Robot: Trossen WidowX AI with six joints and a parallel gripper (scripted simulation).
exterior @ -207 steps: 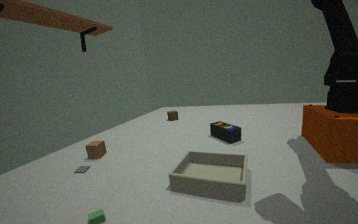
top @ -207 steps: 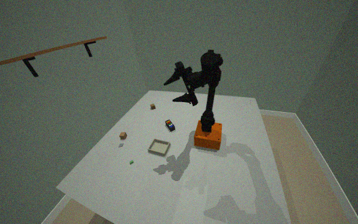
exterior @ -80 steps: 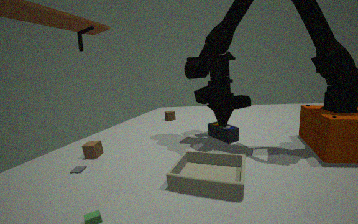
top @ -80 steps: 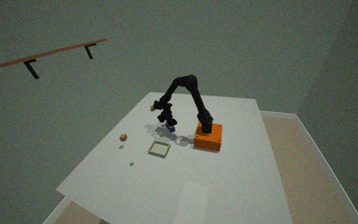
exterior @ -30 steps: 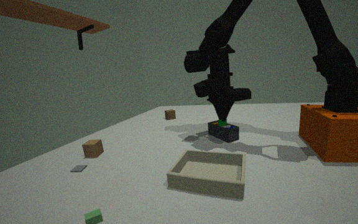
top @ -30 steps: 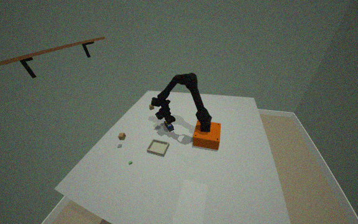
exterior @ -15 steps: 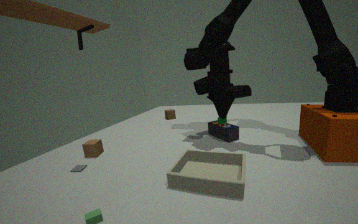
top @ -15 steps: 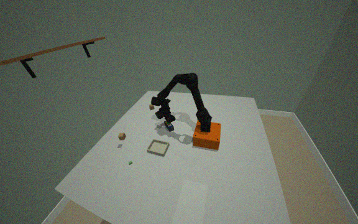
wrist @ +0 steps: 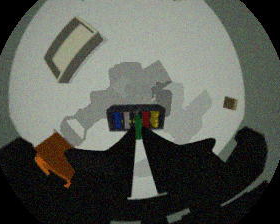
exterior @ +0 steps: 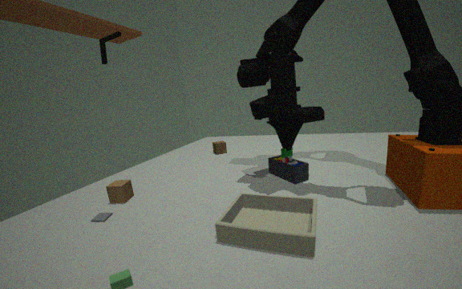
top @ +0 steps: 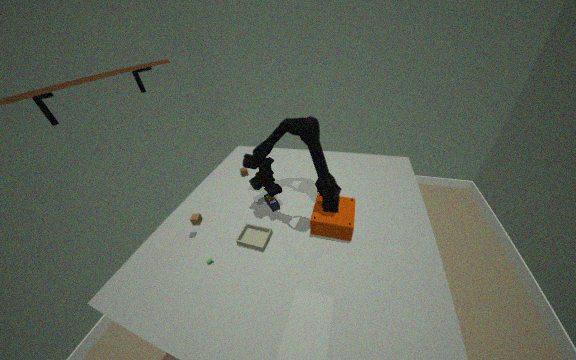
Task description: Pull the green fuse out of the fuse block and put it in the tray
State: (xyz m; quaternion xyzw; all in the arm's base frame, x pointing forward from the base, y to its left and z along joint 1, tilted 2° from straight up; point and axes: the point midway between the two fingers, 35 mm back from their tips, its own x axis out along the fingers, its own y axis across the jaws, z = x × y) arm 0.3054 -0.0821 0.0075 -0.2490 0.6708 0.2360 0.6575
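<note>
The dark fuse block stands on the white table behind the tray, to the left of the arm's base. My gripper points straight down over it and is shut on the green fuse. The fuse is upright and raised, with its lower end about level with the block's top. I cannot tell whether it is clear of its slot. Blue, white, red and yellow fuses sit in the block. The beige tray lies empty in front of the block.
The arm's orange base stands to the right. Two tan cubes, a flat grey tile and a small green block lie to the left. A wooden shelf hangs on the wall.
</note>
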